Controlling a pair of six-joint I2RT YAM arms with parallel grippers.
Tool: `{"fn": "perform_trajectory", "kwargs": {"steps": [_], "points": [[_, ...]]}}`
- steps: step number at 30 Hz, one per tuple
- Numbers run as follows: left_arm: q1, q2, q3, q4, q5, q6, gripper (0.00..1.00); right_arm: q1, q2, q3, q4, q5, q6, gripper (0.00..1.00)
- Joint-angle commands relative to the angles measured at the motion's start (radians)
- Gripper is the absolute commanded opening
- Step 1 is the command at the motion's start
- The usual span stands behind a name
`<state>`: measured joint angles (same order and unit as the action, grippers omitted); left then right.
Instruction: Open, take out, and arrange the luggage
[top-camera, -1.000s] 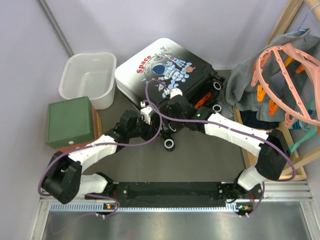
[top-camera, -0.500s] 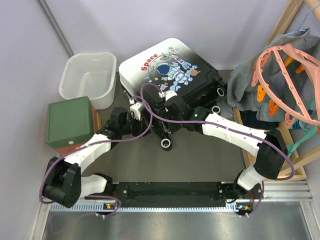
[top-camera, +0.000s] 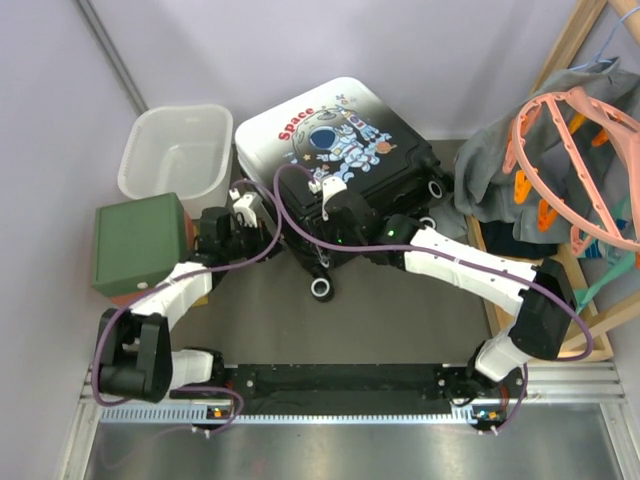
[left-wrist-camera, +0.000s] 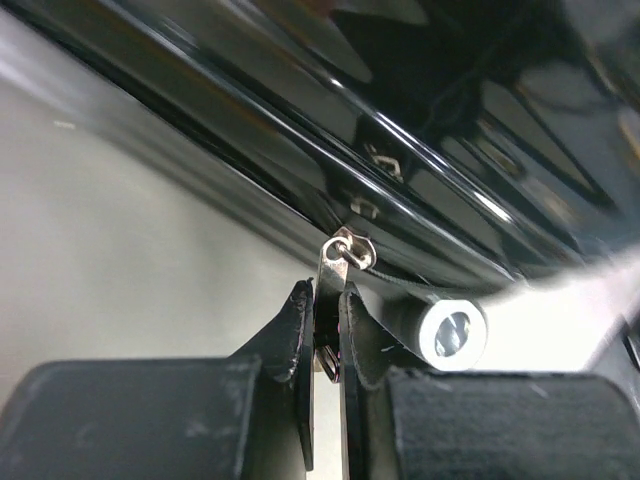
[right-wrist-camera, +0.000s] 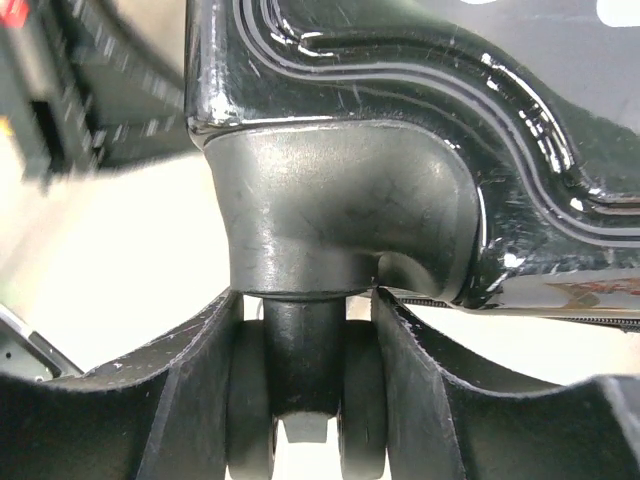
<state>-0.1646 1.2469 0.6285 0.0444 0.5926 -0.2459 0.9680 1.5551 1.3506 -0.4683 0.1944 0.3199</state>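
The left gripper (left-wrist-camera: 322, 300) has its jaws pressed nearly together, pinching one thin metal zipper pull (left-wrist-camera: 335, 262) that hangs from the seam of the luggage (top-camera: 340, 140). The right gripper (right-wrist-camera: 305, 295) stands about half open, one finger on each side of a single black caster wheel (right-wrist-camera: 300, 370) under a corner of the dark shell, and both pads lie against the wheel's sides. Seen from above, one green-topped box (top-camera: 142, 243) sits left of the luggage and nearer the arm bases. One white basket (top-camera: 175, 155) stands just beside the luggage's left edge. The left gripper (top-camera: 240, 215) sits at that same left edge, between the box and the shell. The one piece of luggage lies flat on the table (top-camera: 400, 320), closed, with its astronaut print and the red word "Space" facing up. Two pale-hubbed wheels show plainly along its near-right edge, one at the near corner (top-camera: 321, 288) and one at the right corner (top-camera: 436, 187). The right arm reaches in over the dark end of the shell, and where its fingers sit cannot be made out from above. Right of the luggage one heap of grey clothing (top-camera: 500, 150) lies close by, with one round pink clip hanger by it, against one wooden frame (top-camera: 590, 40).
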Motion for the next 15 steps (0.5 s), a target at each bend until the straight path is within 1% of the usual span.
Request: {"fn": "perform_trajectory", "kwargs": {"steps": [1, 4, 6, 10, 11, 13, 14, 15], "points": [[0.094, 0.058, 0.082, 0.264, -0.203, -0.033, 0.00, 0.018, -0.073, 0.044, -0.046, 0.008, -0.028, 0.00], [0.106, 0.104, 0.095, 0.322, -0.241, -0.042, 0.00, 0.021, -0.067, 0.038, -0.043, -0.003, -0.028, 0.00], [0.108, 0.134, 0.105, 0.353, -0.237, -0.041, 0.00, 0.024, -0.061, 0.033, -0.041, -0.010, -0.030, 0.00], [0.111, 0.160, 0.120, 0.344, -0.252, -0.041, 0.00, 0.031, -0.064, 0.042, -0.043, -0.018, -0.030, 0.00], [0.115, 0.158, 0.119, 0.344, -0.266, -0.041, 0.00, 0.029, -0.064, 0.048, -0.061, -0.018, -0.033, 0.06], [0.129, 0.163, 0.126, 0.351, -0.295, -0.049, 0.00, 0.031, -0.081, 0.071, -0.078, -0.021, -0.050, 0.29], [0.134, 0.175, 0.134, 0.353, -0.307, -0.049, 0.00, 0.031, -0.090, 0.077, -0.084, -0.023, -0.054, 0.48], [0.137, 0.183, 0.158, 0.351, -0.321, -0.041, 0.00, 0.029, -0.104, 0.088, -0.093, -0.016, -0.056, 0.54]]}}
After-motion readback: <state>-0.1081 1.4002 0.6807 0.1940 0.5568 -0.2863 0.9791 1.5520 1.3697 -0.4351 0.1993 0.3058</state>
